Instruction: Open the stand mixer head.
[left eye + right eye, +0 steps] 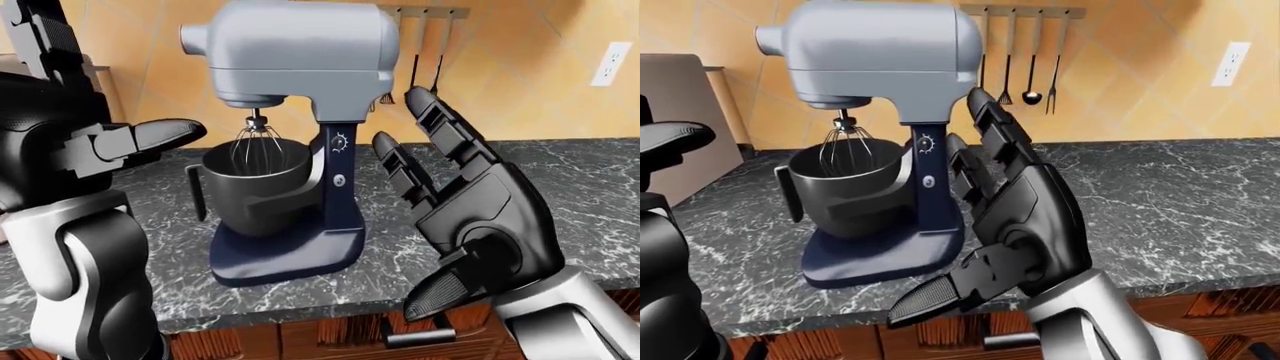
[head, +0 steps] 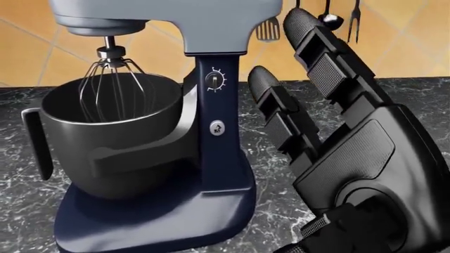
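Your head view cuts off the top of the grey stand mixer head [image 1: 295, 56], so look at your eye views to see all of it. Your black right hand [image 1: 470, 199] fills the right side of the head view and hides the counter behind it. The thumb tip runs off the bottom of that view. In the right-eye view your right hand covers part of the mixer's right side, so you cannot tell from there if a finger touches it. Your black left hand [image 1: 120, 142] shows best in the left-eye view, and its upper part is cut off at the left edge.

The mixer stands on the dark marble counter [image 1: 580, 195], near the middle of the left-eye view. Its grey head is down, flat over the dark metal bowl [image 1: 255, 187], and the wire whisk [image 2: 111, 87] hangs inside the bowl. The dark blue column [image 2: 214, 121] has a dial and a small round button on it.

Your right hand is just to the right of the column, with its fingers [image 2: 331, 63] spread apart and pointing up. It holds nothing and looks apart from the mixer. Its fingertips reach up near the lower right of the grey head. Your left hand is to the left of the bowl, fingers apart, holding nothing, with one finger pointing right at the mixer.
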Controlling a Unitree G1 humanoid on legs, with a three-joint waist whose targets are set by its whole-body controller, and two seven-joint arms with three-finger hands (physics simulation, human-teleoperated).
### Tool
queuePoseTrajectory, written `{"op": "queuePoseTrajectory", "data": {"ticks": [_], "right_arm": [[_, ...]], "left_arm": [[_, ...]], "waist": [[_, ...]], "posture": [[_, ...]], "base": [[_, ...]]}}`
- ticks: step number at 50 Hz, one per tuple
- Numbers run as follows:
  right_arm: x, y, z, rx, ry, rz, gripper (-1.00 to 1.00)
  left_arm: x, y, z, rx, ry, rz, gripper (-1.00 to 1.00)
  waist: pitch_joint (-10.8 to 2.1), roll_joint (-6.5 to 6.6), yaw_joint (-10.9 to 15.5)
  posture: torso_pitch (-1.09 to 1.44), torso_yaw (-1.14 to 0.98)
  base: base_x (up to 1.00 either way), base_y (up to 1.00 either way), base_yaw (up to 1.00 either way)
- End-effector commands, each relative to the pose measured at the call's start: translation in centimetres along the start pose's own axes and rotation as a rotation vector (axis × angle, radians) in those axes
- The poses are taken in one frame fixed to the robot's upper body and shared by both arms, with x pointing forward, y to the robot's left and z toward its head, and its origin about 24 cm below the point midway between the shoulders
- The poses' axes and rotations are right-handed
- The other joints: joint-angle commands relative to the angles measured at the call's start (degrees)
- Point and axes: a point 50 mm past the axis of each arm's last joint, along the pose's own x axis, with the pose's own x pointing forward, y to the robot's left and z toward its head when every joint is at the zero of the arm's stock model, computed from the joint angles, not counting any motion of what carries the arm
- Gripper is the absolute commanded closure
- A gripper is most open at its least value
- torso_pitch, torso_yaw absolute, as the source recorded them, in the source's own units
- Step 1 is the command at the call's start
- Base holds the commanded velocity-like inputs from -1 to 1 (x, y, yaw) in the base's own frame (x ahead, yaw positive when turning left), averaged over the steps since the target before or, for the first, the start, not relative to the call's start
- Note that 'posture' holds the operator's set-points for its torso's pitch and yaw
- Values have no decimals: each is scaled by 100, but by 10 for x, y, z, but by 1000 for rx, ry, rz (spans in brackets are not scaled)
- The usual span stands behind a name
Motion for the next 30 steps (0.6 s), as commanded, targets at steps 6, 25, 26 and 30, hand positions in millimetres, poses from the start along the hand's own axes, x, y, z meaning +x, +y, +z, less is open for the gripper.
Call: {"op": "queuePoseTrajectory", "data": {"ticks": [6, 25, 26, 30], "right_arm": [[1, 2, 2, -31, 2, 10, -100], [0, 1, -12, -34, 70, 0, -100], [0, 1, -13, -30, 74, -1, -100], [0, 3, -14, -20, 81, 2, -100]], "left_arm": [[4, -4, 7, -3, -41, -22, -100], [3, -3, 6, 1, -39, -19, -100], [3, -2, 6, 2, -39, -18, -100], [3, -3, 6, 3, -39, -18, -100]], "waist": [[8, 23, 6], [-5, 27, 25], [-5, 28, 25], [-7, 31, 24]], "posture": [[-46, 0], [-46, 0], [-46, 0], [-46, 0]], "base": [[0, 0, 0], [0, 0, 0], [0, 0, 0], [0, 0, 0]]}}
